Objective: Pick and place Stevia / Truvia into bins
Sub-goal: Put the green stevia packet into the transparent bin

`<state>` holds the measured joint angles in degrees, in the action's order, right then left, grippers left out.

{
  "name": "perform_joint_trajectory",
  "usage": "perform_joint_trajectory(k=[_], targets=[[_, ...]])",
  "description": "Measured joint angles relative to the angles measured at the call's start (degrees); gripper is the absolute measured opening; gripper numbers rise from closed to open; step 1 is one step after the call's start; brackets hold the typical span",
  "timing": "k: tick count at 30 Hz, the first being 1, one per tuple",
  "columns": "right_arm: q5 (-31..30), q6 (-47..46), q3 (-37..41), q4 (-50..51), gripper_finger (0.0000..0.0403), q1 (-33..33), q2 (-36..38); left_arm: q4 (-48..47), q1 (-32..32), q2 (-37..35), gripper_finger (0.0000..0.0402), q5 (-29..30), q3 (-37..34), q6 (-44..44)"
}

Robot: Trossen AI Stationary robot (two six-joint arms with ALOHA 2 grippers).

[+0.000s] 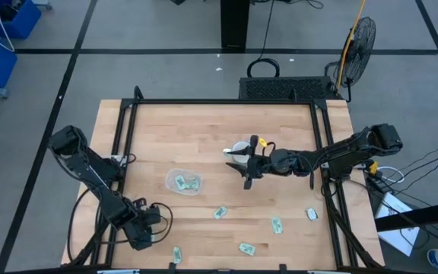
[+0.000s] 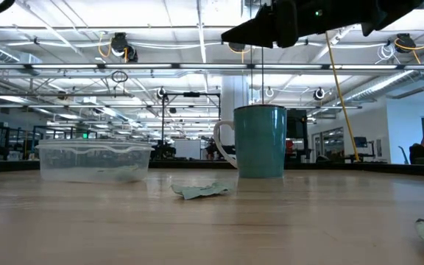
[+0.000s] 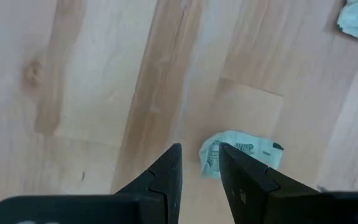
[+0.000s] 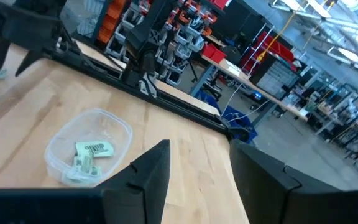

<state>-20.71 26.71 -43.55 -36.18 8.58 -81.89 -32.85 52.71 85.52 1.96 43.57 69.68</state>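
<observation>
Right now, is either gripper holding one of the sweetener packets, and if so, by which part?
Nothing is held. The left gripper is open low over the table, a packet just beyond its fingertips. The right gripper is open and empty, raised above the mug.

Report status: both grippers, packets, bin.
Left gripper open over a pale green paper packet. Right gripper open, empty, above the mug. Clear plastic bin holds packets; others loose.

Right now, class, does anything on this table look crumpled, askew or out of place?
Yes. The packet lying in front of the mug is crumpled, its edges curling off the wood. The one by the left pincer is creased too. Nothing is spilled.
</observation>
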Motion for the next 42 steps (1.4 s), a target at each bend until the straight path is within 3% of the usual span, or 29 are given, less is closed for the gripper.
perform_joint_trajectory(k=[12,20,27,31,35,42], targets=[[0.0,-2.15,-0.03,3.02,0.0161,0.17,0.0,1.38,2.95,3.51,0.0111,-1.44,0.0,0.95],[0.0,-2.07,-0.04,3.02,0.016,0.17,0.0,0.2,2.93,4.29,0.0106,-1.03,0.22,-3.48],[0.0,-1.17,-0.07,1.93,0.0159,0.15,0.0,0.29,2.93,4.33,0.0019,-0.85,0.15,-4.36],[0.0,-0.51,-0.07,1.75,0.0159,0.15,0.0,1.12,2.89,4.37,0.0009,-1.07,0.13,-3.57],[0.0,-0.49,-0.07,1.7,0.0159,0.15,0.0,3.4,2.48,4.15,0.0004,1.89,0.17,-7.6],[0.02,-0.38,-0.07,0.39,0.0159,0.15,0.0,-1.43,-3.01,1.68,0.0004,12.67,1.31,-15.87]])
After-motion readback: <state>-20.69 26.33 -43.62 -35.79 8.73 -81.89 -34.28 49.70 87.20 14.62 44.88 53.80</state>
